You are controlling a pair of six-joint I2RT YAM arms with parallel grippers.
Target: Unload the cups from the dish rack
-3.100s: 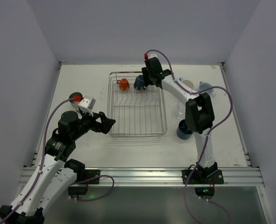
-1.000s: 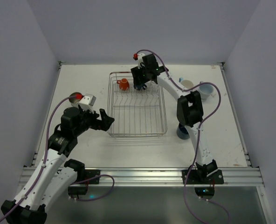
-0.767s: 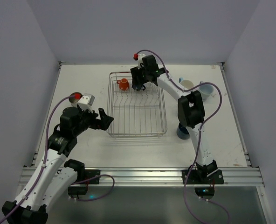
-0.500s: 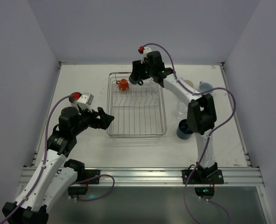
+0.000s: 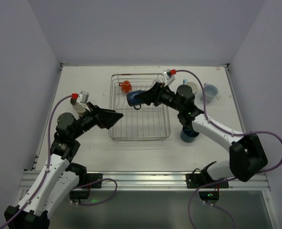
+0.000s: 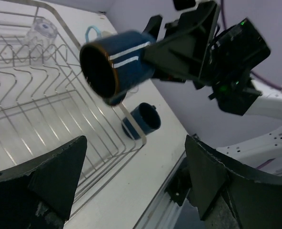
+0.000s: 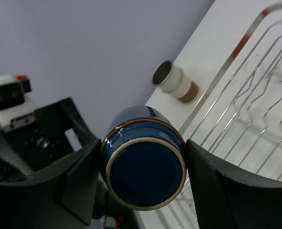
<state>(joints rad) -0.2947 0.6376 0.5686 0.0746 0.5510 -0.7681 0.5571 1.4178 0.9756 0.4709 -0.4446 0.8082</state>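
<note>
On the far left, a brown-and-cream cup (image 7: 175,82) stands on the counter (image 5: 84,76), out of the rack. Next to it is the left hand (image 5: 116,118). Its fingers are spread wide and it has nothing in it. It points at the rack (image 5: 140,125) from the left side.

Inside the rack, at the back, sits one orange mug (image 5: 125,86). It is the only mug I can see for sure in there.

Over the middle of the rack hangs a dark blue mug (image 5: 134,98), up in the air and lying on its side. The right hand (image 5: 145,97) has it pinched between its two fingers, with the open mouth of the mug turned toward the left hand.

To the right of the rack, a second dark blue mug (image 5: 188,133) stands on the counter by the near corner. A glass (image 6: 41,32) shows in the rack at the back right, and another stands on the counter beside the rack. Farther back stand a pale cup (image 5: 192,87) and a light blue mug (image 5: 210,91), close together.

I think the job is almost done. The mug in the air needs a spot on the counter, and then the orange one and the glass in the rack have to come out.

Count: one rack, two hands, two dark blue mugs, one orange mug, one brown-and-cream cup, one pale cup, one light blue mug, two glasses.
</note>
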